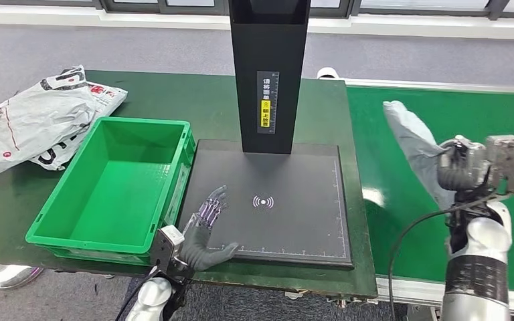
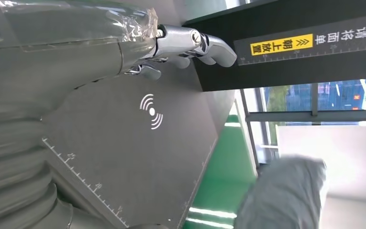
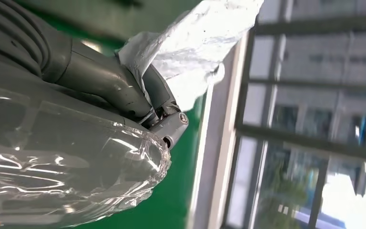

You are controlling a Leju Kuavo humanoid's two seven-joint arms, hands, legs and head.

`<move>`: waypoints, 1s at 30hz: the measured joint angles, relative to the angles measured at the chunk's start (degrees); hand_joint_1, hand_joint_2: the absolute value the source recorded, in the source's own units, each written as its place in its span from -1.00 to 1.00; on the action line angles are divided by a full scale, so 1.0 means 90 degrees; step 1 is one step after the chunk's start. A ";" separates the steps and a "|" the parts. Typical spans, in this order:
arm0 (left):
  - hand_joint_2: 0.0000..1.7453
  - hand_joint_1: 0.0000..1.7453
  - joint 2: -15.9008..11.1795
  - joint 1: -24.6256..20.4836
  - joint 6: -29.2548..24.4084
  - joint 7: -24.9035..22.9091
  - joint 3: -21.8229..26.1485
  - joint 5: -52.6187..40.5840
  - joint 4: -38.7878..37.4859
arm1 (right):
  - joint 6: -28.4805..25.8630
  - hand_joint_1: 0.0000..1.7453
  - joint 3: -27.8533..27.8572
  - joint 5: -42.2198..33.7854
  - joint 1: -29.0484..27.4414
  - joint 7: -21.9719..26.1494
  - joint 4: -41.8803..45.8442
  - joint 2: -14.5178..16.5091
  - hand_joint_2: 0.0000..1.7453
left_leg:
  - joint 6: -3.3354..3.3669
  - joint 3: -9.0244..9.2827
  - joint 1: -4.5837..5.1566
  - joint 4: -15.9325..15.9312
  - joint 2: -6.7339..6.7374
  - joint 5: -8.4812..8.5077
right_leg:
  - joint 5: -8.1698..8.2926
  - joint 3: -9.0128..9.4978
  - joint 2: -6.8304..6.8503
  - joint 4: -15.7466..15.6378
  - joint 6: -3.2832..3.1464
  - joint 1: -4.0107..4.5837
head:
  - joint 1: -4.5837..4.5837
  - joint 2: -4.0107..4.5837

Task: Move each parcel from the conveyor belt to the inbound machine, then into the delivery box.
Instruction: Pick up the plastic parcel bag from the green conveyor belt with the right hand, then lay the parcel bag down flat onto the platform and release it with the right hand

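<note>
Right hand clutching grey parcel

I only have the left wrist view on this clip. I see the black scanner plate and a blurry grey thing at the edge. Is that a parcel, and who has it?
Observer: Yes, it is the grey parcel; the right robot hand holds it up above the green conveyor belt.
Operator: Anything in the delivery box yet?
Observer: The green box has nothing in it in the head view.
Operator: Any other parcels around?
Observer: A white crumpled parcel lies on the table behind the box, to its left.
Operator: And the left robot hand?
Observer: The left robot hand holds nothing, fingers spread at the scanner plate's near left corner.
</note>
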State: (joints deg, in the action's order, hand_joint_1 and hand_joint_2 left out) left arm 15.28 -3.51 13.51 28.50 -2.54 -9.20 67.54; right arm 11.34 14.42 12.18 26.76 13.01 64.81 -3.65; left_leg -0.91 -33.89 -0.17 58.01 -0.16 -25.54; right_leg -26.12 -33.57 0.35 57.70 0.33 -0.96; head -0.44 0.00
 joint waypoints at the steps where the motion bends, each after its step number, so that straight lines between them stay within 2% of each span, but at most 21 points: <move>1: 1.00 -1.00 0.0012 -0.0027 0.0018 -0.0001 0.0000 -0.0009 -0.0021 | -0.0060 1.00 -0.0236 0.0077 0.0012 -0.0031 0.0010 0.0061 1.00 | -0.0001 0.0000 -0.0001 0.0000 0.0000 0.0001 | 0.0000 0.0000 0.0000 0.0000 0.0000 0.0001 | 0.0000 0.0000; 9: 1.00 -1.00 0.0032 -0.0135 0.0050 -0.0007 -0.0016 0.0002 -0.0149 | -0.0222 1.00 -0.1987 0.0210 0.0265 -0.0077 -0.0531 0.0522 1.00 | -0.0007 0.0001 -0.0003 0.0000 -0.0002 0.0005 | 0.0003 -0.0002 -0.0002 0.0003 -0.0004 0.0001 | 0.0001 0.0000; 21: 1.00 -1.00 -0.0012 -0.0072 0.0022 -0.0089 -0.0019 0.0133 -0.0083 | 0.0084 1.00 -0.3668 0.0026 0.0474 -0.0079 -0.1244 0.1008 1.00 | -0.0008 -0.0007 -0.0003 -0.0001 -0.0016 0.0007 | 0.0002 -0.0007 0.0014 0.0003 -0.0005 0.0003 | 0.0001 0.0000; 22: 1.00 -1.00 -0.0019 -0.0057 0.0008 -0.0095 -0.0019 0.0143 -0.0069 | 0.0100 0.73 -0.3769 -0.0031 0.0499 -0.0070 -0.1306 0.1038 1.00 | -0.0009 -0.0008 -0.0004 -0.0001 -0.0019 0.0008 | 0.0002 -0.0006 0.0018 0.0003 -0.0005 0.0004 | 0.0001 0.0000; 25: 1.00 -1.00 -0.0039 -0.0032 -0.0039 -0.0103 -0.0019 0.0161 -0.0038 | 0.0180 -0.70 -0.4035 -0.0215 0.0601 -0.0037 -0.1507 0.1102 1.00 | -0.0010 -0.0009 -0.0005 -0.0001 -0.0016 0.0009 | 0.0003 -0.0005 0.0014 0.0003 -0.0005 0.0005 | 0.0001 0.0000; 26: 1.00 -1.00 -0.0044 -0.0030 -0.0046 -0.0103 -0.0019 0.0164 -0.0031 | 0.0206 -0.90 -0.4122 -0.0257 0.0627 -0.0021 -0.1571 0.1129 1.00 | -0.0010 -0.0008 -0.0005 -0.0001 -0.0014 0.0009 | 0.0003 -0.0006 0.0011 0.0003 -0.0006 0.0004 | 0.0001 0.0000; 30: 1.00 -1.00 -0.0060 -0.0026 -0.0073 -0.0104 -0.0019 0.0171 -0.0004 | 0.0257 -0.90 -0.4417 -0.0340 0.0683 0.0032 -0.1760 0.1247 1.00 | -0.0011 -0.0008 -0.0005 0.0000 -0.0016 0.0009 | 0.0003 -0.0006 0.0013 0.0003 -0.0006 0.0004 | 0.0001 0.0000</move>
State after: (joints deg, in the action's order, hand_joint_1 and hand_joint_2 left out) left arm 14.74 -3.75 12.86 27.56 -2.71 -7.66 67.50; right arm 13.65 -25.33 9.11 32.91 13.30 48.96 7.57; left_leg -1.01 -33.96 -0.21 58.01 -0.30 -25.46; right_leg -26.09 -33.63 0.46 57.73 0.28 -0.92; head -0.44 0.00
